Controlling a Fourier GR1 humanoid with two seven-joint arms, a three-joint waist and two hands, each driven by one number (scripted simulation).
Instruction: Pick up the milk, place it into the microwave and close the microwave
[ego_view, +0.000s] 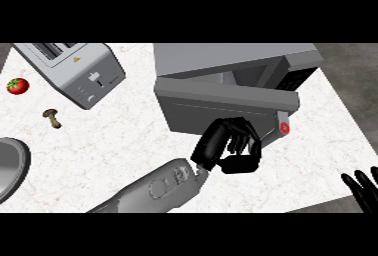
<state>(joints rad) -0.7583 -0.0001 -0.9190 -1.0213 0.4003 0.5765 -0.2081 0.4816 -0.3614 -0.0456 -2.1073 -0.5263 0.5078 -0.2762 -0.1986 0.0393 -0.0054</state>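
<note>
Left robot hand (227, 145): centre of frame, grey forearm running in from the lower edge. Fingers curled, held against the front face of the microwave door (221, 107); whether they clasp anything cannot be told, nothing shows between them. The door stands partly swung, its far edge apart from the microwave (236, 60) body at the upper right, a dark gap showing behind it. A red mark (284, 128) sits at the door's right side, just right of the hand.

Right robot hand (363, 189): lower right corner, only straight fingers showing, released, touching nothing, over the bench's lower edge.

Milk: not visible anywhere on the bench (111, 145); whether it is inside the microwave cannot be told.

Open room: wide bare bench left of and below the hand, and a strip to the right of the door.

Outward to the left: toaster (74, 70) at upper left; tomato (18, 85) near the left edge; mushroom (52, 117) below it; grey round pan (11, 167) cut by the left edge.
</note>
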